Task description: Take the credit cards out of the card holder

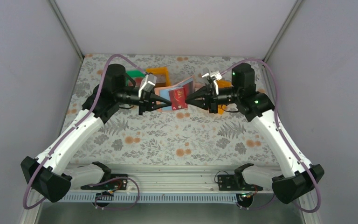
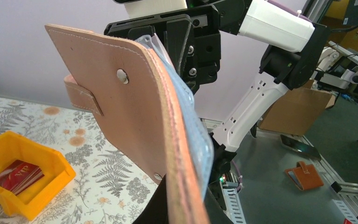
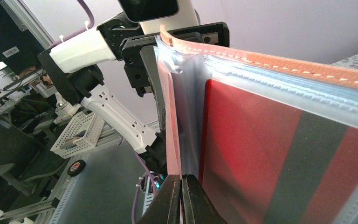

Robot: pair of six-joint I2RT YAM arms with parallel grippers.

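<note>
Holder point(image 2: 135, 116) held open above worktop point(image 1: 168, 135): left hand point(image 1: 167, 103) clamped on its cover, right hand point(image 3: 181, 196) pinched shut on inner sleeve point(image 3: 187, 116) beside red card point(image 3: 270, 154).

White arms point(image 1: 74, 135), mauve cables point(image 1: 103, 79), black left pincer point(image 1: 169, 102) and right pincer point(image 1: 188, 101).

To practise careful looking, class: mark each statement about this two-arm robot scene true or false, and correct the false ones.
1. The card holder is held up off the table between the left gripper and the right gripper. True.
2. The orange bin has nothing in it. False: dark red cards lie inside.
3. A red card with a dark stripe sits in a clear sleeve. True.
4. The left gripper is open, clear of the card holder. False: it is shut on the holder's leather cover.
</note>
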